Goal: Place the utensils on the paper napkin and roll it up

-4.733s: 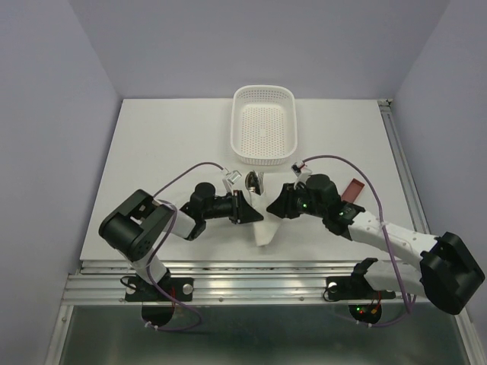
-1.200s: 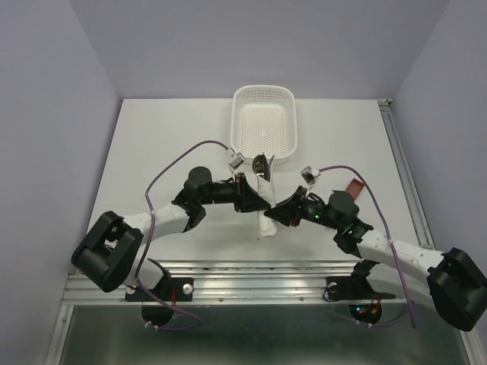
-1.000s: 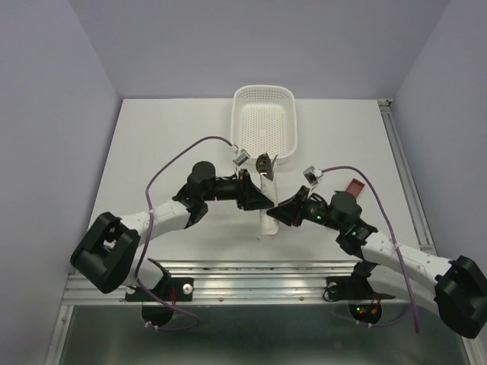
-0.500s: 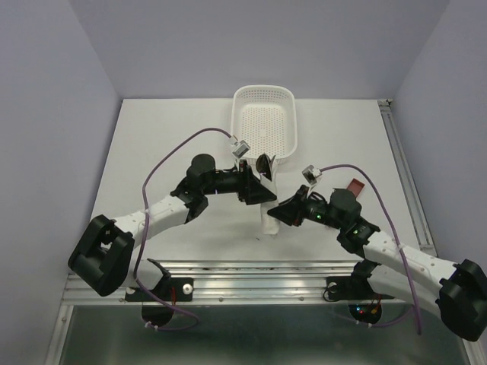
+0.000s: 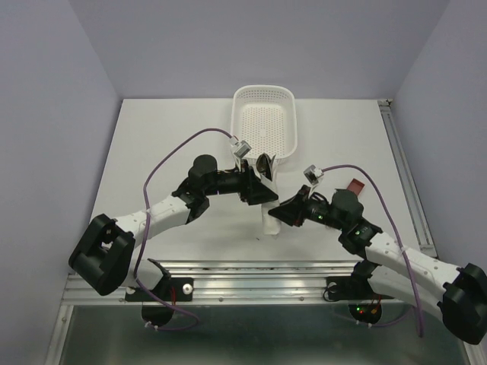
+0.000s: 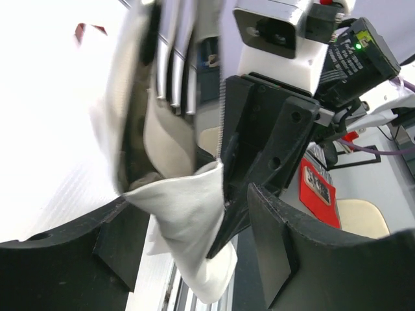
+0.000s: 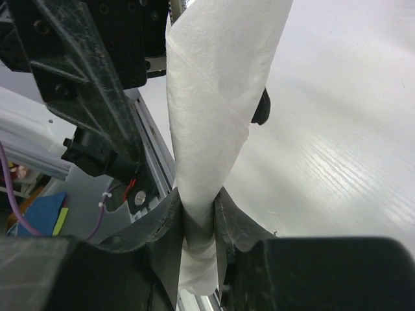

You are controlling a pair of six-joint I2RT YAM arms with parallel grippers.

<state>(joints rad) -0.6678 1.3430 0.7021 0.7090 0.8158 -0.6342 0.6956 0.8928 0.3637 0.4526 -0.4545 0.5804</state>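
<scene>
- Two grippers meet near the white basket (image 5: pixel 236 129).
- Right gripper (image 7: pixel 198 227) pinches the rolled paper napkin (image 7: pixel 214 116) at its lower end.
- Left gripper (image 6: pixel 194 227) stands spread around the roll, below the utensils (image 6: pixel 172 65), whose shiny heads protrude.

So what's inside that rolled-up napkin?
Shiny utensils poke out the top of the paper napkin. Their handles are covered by the paper, so they can't be seen.

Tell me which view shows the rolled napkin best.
Right wrist: the napkin fills the frame as a twisted roll, pinched between the right fingers. Left wrist shows a loose crumpled end and shiny utensils between the open left fingers. Top shows just a small white strip.
</scene>
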